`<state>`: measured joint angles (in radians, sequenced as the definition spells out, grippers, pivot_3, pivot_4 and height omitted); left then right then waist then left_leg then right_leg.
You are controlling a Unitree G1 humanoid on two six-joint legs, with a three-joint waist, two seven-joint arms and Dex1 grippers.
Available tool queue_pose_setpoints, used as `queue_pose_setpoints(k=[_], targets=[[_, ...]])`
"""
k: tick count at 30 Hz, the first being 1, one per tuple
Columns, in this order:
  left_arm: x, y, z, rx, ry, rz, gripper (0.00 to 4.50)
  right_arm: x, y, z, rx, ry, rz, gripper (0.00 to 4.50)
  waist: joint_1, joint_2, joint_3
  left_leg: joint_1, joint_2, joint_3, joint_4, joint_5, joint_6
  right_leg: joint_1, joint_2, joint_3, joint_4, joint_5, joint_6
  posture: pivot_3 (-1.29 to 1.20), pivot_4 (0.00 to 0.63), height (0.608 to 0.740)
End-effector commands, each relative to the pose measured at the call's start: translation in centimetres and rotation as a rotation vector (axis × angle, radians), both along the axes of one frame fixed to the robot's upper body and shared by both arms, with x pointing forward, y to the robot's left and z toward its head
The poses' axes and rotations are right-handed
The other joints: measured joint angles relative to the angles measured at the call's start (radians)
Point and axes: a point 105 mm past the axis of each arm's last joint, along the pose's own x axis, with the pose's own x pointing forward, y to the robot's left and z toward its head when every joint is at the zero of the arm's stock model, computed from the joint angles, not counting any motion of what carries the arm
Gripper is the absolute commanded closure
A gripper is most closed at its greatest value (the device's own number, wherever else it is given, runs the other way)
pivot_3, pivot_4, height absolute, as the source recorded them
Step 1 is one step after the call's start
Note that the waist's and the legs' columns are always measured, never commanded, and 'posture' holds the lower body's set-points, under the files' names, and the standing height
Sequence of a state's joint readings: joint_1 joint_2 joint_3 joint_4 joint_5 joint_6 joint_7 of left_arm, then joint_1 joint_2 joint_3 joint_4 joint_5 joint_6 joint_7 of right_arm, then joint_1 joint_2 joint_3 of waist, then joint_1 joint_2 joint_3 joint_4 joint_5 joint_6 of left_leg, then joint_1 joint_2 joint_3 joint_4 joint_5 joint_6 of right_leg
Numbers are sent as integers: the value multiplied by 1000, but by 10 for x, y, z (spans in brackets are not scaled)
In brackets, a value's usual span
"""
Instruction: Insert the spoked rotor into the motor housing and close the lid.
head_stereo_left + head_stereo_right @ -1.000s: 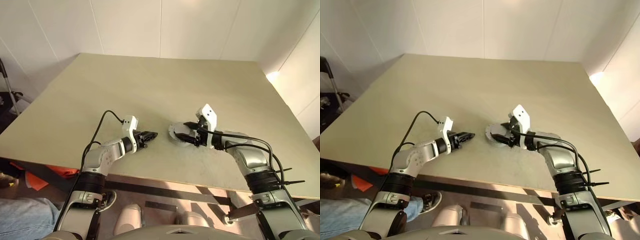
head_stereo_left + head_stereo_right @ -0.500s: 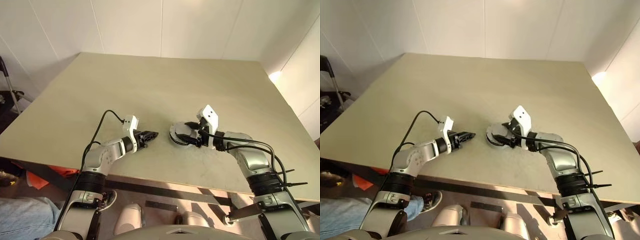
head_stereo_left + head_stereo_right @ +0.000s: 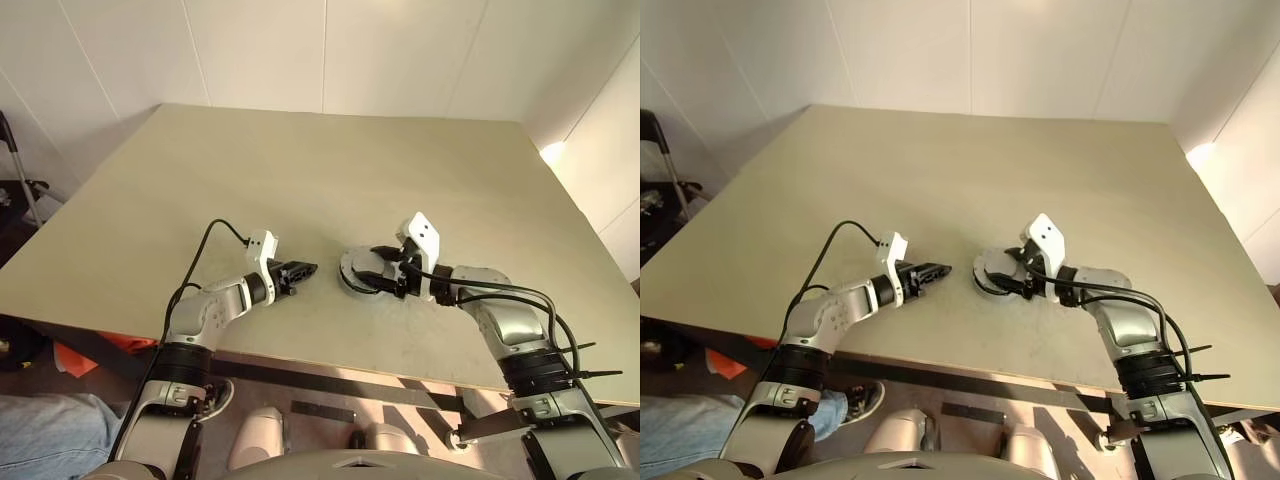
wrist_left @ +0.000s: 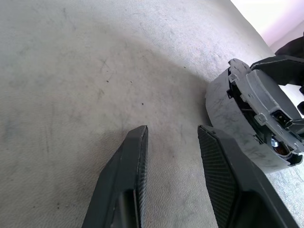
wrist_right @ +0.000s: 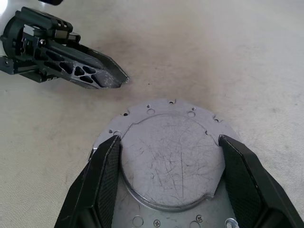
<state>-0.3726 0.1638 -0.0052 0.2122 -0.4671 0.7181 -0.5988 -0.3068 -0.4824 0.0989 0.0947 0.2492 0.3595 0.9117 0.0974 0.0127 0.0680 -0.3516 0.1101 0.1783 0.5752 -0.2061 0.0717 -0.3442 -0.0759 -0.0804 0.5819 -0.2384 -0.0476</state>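
Straddling the motor point(image 5: 173, 156) with my right gripper point(image 5: 171, 161) now, one black finger point(image 5: 104, 171) on each side of the raised disc on top of the round silver body; jaws spread wide, pads at the disc's edges, though I can't tell from the wrist view whether they press or only bracket it. What faces up is a flat grey plate with small holes round its border; I read that as the lid sitting on the housing, but I can't see inside, so the rotor's place is unknown to me. The assembly sits near the table's point(image 3: 300, 170) front edge, a little toward the right half, well clear of the corners; the right arm comes in low from the right side so the fingers span only the raised disc.

Left gripper point(image 3: 300, 270) hovers just beside the motor on its left, tips aimed at it, not touching; fingers point(image 4: 135, 161) part-open with bare tabletop between them, holding nothing. My guess is it waits there as a stop, so the motor can't slide away leftward while the right gripper seats or squares the lid.
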Motion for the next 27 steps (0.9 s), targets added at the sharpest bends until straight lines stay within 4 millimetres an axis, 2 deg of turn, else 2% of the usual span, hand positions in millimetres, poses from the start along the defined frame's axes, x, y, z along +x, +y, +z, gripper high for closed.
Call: queue_pose_setpoints(k=[1, 6, 27], targets=[[2, 8, -7, 37, 17, 28, 2730, -5, 4, 10, 41, -14, 35, 1361, 0, 0, 0, 0, 0, 0, 0, 0, 0, 0, 0, 0, 0, 0, 0, 0, 0, 740], [1, 7, -7, 36, 19, 27, 2730, -6, 5, 15, 74, -14, 35, 1361, 0, 0, 0, 0, 0, 0, -1, 0, 0, 0, 0, 0, 0, 0, 0, 0, 0, 740], [2, 8, -7, 37, 18, 32, 2730, -9, 3, -7, -60, -15, 62, 1361, -1, 0, 0, 0, 0, 0, -1, 0, 0, 0, 0, 0, -1, 0, 0, 0, 0, 740]])
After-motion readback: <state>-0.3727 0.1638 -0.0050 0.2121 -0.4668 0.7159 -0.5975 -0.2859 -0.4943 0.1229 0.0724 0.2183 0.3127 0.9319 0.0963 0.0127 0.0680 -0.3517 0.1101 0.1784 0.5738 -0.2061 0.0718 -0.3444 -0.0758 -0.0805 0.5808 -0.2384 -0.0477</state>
